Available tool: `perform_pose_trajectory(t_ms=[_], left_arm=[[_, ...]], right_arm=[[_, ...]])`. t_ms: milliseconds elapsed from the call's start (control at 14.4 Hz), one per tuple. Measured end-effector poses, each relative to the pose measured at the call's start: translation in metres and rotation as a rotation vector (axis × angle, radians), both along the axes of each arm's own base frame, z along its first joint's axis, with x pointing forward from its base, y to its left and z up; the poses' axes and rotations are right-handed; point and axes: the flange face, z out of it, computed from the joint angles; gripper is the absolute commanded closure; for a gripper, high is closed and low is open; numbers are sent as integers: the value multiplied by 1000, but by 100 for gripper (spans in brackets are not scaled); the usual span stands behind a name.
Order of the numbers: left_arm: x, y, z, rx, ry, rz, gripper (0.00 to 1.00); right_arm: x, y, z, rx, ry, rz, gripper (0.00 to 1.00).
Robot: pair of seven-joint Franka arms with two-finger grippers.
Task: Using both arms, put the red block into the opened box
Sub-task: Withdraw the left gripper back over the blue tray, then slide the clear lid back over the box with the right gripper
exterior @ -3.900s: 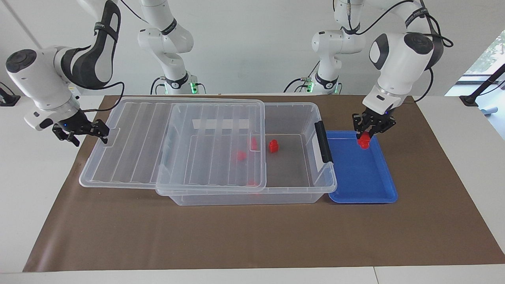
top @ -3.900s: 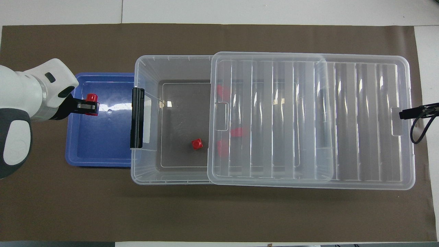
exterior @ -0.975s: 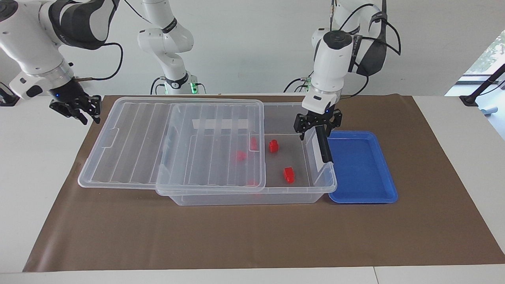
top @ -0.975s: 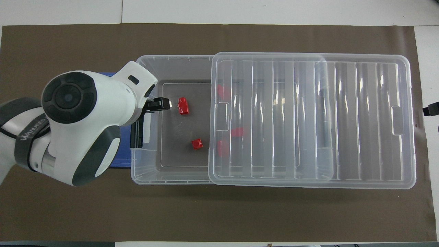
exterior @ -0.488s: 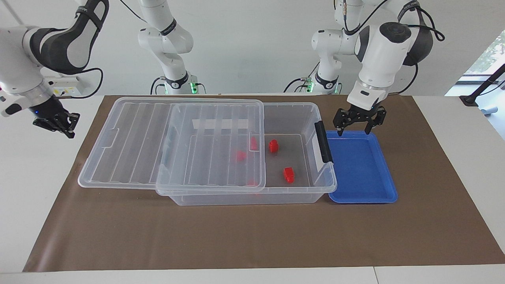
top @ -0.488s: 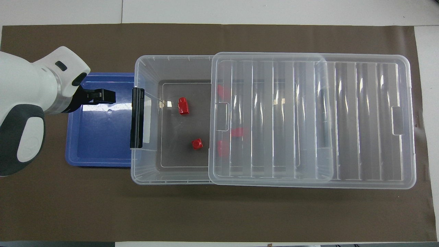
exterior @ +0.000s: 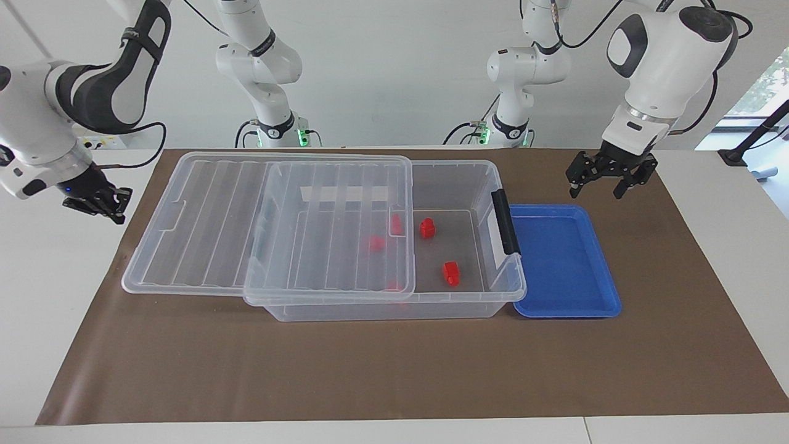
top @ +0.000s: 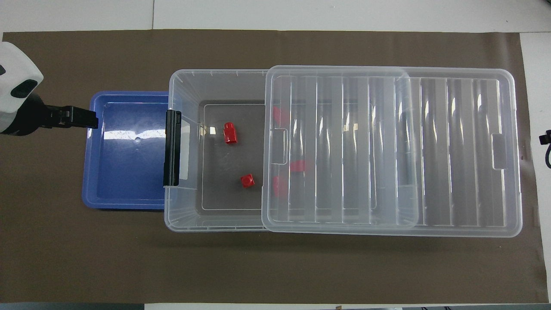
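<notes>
The clear box (exterior: 457,165) (top: 181,78) stands mid-mat, its ribbed lid (exterior: 203,216) (top: 430,150) slid toward the right arm's end. In the uncovered part one red block (exterior: 452,272) (top: 230,132) lies on its side and another (exterior: 427,228) (top: 247,181) stands nearer to the robots. More red blocks (exterior: 376,242) (top: 297,165) show blurred under the lid. My left gripper (exterior: 595,192) (top: 88,119) hangs open and empty over the mat by the blue tray's edge. My right gripper (exterior: 105,206) (top: 544,138) is shut and empty over the white tabletop just off the mat.
An empty blue tray (exterior: 564,265) (top: 125,172) lies against the box's end with the black clip handle (exterior: 506,222) (top: 172,148). The bases of my two white arms (exterior: 274,123) (exterior: 508,123) stand at the robots' edge of the table.
My left gripper, open and empty, has drawn back from over the box, across the tray, toward its own end. The dropped red block lies still in the box. My right gripper has shut.
</notes>
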Motion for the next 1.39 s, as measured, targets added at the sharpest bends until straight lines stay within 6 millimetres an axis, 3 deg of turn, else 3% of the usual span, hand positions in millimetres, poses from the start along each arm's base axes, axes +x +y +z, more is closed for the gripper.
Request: perform_pose_trajectory(t_ms=[209, 348, 1393], left_arm=[[-2, 8, 17, 5, 21, -34, 0], [-3, 10, 23, 6, 46, -42, 0], [-6, 6, 14, 12, 141, -61, 0]], right_arm=[[-3, 11, -17, 2, -2, 17, 100], [-4, 17, -18, 5, -1, 25, 100], [21, 140, -14, 14, -13, -21, 100]])
